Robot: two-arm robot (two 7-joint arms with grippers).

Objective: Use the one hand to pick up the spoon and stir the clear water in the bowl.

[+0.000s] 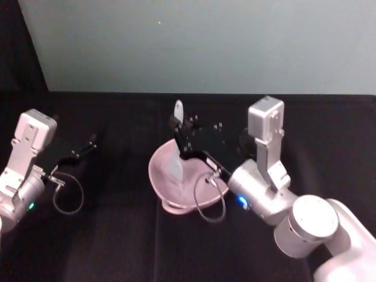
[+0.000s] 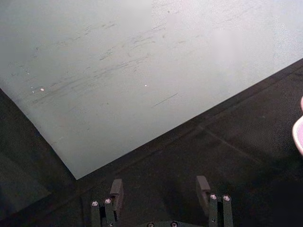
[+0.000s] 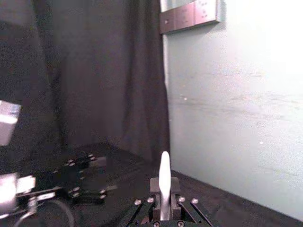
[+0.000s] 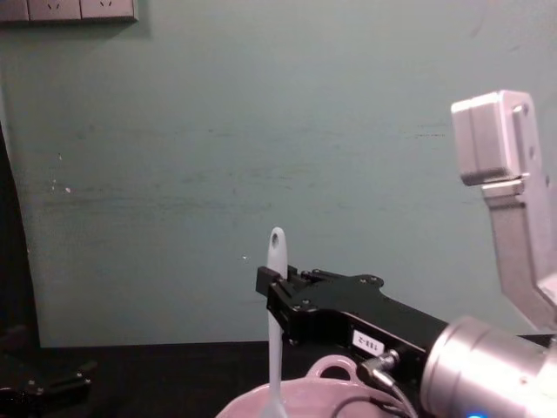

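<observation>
My right gripper reaches over the pale pink bowl at the table's middle and is shut on the white spoon. The spoon stands nearly upright, its holed handle end above the fingers and its lower end down inside the bowl. In the right wrist view the spoon handle rises from between the closed fingers. I cannot make out the water in the bowl. My left gripper rests low at the table's left, open and empty, its two fingers apart over the dark cloth.
A black cloth covers the table, with a pale green wall close behind it. A cable loop hangs by the left wrist and another by the right wrist, over the bowl's near rim.
</observation>
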